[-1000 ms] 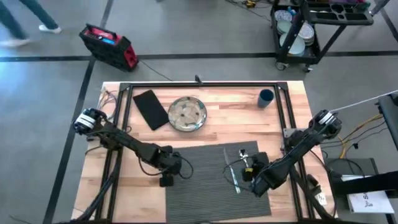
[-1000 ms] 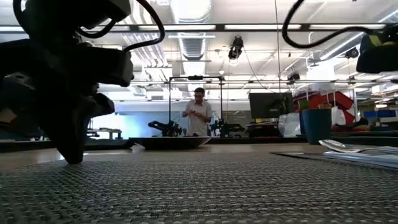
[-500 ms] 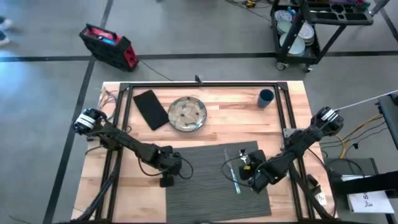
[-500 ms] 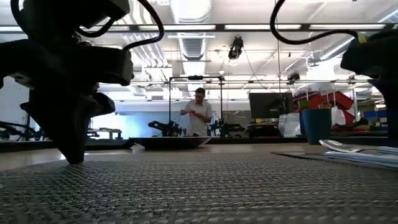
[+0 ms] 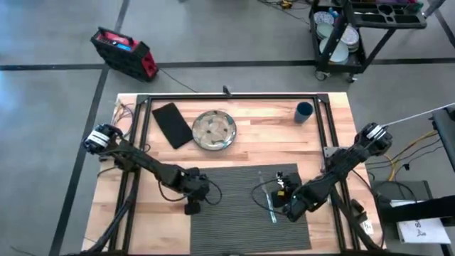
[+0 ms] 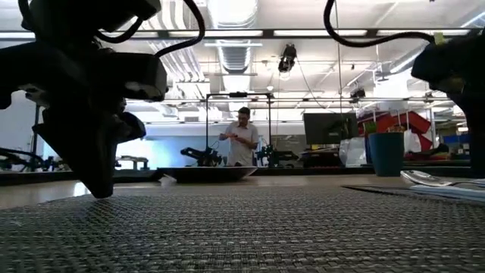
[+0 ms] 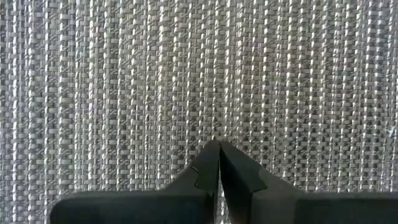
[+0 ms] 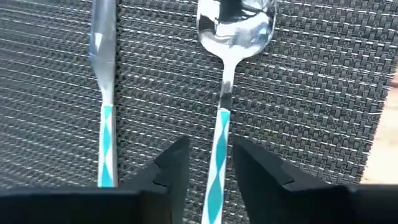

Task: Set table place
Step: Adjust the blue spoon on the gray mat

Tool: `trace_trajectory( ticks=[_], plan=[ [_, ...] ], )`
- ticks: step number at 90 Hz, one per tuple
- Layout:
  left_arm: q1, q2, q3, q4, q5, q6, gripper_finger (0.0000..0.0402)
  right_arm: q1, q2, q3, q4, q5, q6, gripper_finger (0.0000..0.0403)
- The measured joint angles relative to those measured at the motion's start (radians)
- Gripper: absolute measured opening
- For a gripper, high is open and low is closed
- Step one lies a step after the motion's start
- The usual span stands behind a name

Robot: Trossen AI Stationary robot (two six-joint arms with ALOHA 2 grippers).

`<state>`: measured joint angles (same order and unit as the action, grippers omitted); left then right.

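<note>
The dark grey ribbed place mat point(image 5: 242, 206) lies flat on the near middle of the wooden table point(image 5: 263, 135). On its right part lie a spoon point(image 8: 222, 93) and a second utensil point(image 8: 104, 106), both with teal-and-white striped handles. My right gripper point(image 8: 211, 163) is open above the mat, one finger on each side of the spoon's handle without touching it. My left gripper point(image 7: 217, 149) is shut at the mat's left edge point(image 5: 192, 206), pointing down. My left gripper presses its shut fingertips point(image 7: 214, 152) down onto the woven surface of the place mat point(image 7: 211, 93), near the mat's left edge. The fingers come from above. The mat lies flat on the table under them.
A round metal plate point(image 5: 214, 130), a black napkin point(image 5: 172, 124) and a blue cup point(image 5: 303, 112) sit on the far part of the table. A black tube frame point(image 5: 234, 97) runs round the tabletop. Beyond the table a person point(image 6: 242, 136) stands in the room.
My right gripper has shifted a little toward the table's left edge, closing in on the cutlery, and its arm now shows larger at the right of the low view.
</note>
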<state>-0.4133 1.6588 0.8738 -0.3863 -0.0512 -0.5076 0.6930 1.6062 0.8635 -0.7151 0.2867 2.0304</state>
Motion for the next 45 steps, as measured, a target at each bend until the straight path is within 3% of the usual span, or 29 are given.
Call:
trace_trajectory(
  ticks=[33, 45],
  plan=[
    [0.000, 0.000, -0.002, 0.001, -0.002, -0.012, 0.0000, 0.000, 0.070, 0.003, 0.022, -0.036, 0.000, 0.0015],
    [0.000, 0.000, -0.005, 0.001, -0.002, -0.025, 0.0000, 0.001, 0.061, 0.024, -0.012, -0.014, 0.007, 0.0010]
  ],
)
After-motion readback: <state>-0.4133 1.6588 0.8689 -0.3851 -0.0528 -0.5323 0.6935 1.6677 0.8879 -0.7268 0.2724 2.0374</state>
